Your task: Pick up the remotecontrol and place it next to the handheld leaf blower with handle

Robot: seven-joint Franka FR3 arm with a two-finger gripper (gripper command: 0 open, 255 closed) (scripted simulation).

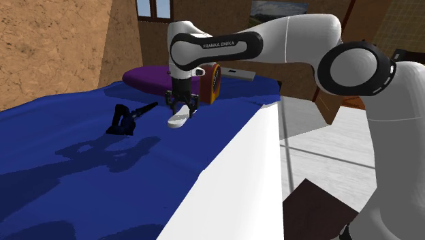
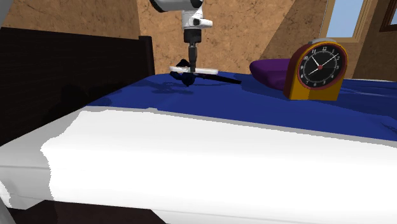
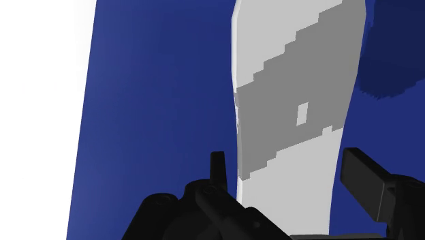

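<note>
Gripper (image 1: pixel 181 109) clasps the flat, oblong white-and-grey remote (image 1: pixel 178 121) above the smooth blue bedcover (image 1: pixel 68 170).

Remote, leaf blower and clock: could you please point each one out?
Remote (image 1: pixel 178 121), shoulder view, its white body.
Leaf blower (image 1: pixel 122 122), shoulder view, its black body.
Clock (image 2: pixel 321 65), second exterior view, its dial.

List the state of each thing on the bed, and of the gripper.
gripper: shut on the remote.
remote: clasped between the fingers.
leaf blower: lying on the blue blanket, untouched.
clock: standing upright.
</note>
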